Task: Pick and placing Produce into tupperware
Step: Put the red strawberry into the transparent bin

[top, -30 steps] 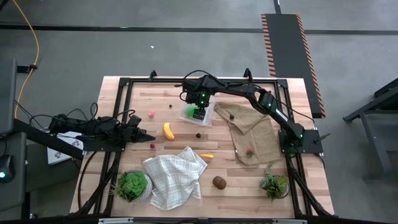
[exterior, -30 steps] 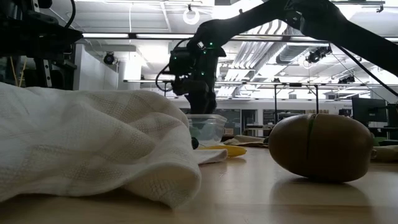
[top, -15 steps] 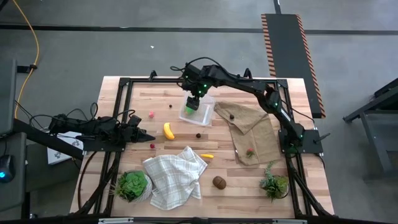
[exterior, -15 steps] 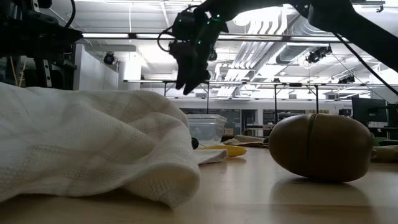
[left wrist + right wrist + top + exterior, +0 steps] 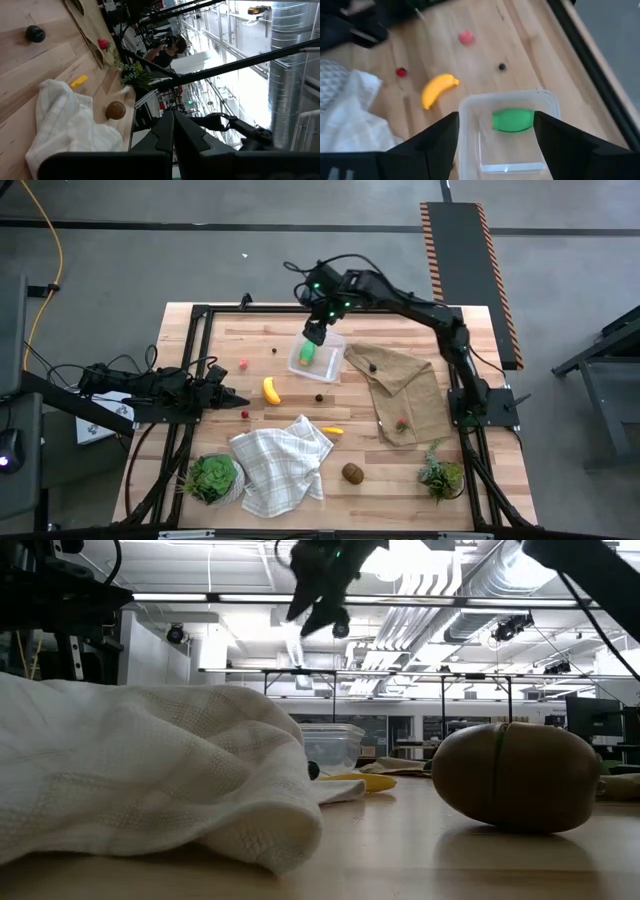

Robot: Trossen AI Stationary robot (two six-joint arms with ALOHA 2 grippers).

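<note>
The clear tupperware [image 5: 318, 360] stands on the far middle of the table with a green piece [image 5: 307, 352] lying inside it [image 5: 512, 120]. My right gripper [image 5: 316, 332] hovers open, high above it [image 5: 320, 602], its fingers on either side of the container in the right wrist view [image 5: 497, 142]. The yellow banana [image 5: 271, 390], a small yellow piece [image 5: 333, 430], the brown kiwi [image 5: 352, 472] and small red and dark berries lie loose on the wood. My left gripper [image 5: 236, 398] waits shut at the table's left, near the banana.
A white checked cloth [image 5: 282, 465] lies crumpled at the near middle. A brown cloth [image 5: 405, 385] on the right carries a dark berry [image 5: 372, 365] and a red strawberry [image 5: 402, 423]. Potted plants stand near left [image 5: 213, 477] and near right [image 5: 441, 475]. A person [image 5: 167, 50] shows beyond the table.
My right gripper has risen straight up out of the tupperware and drifted a little toward the far edge. The green piece has stayed behind in the container, which has not moved.
</note>
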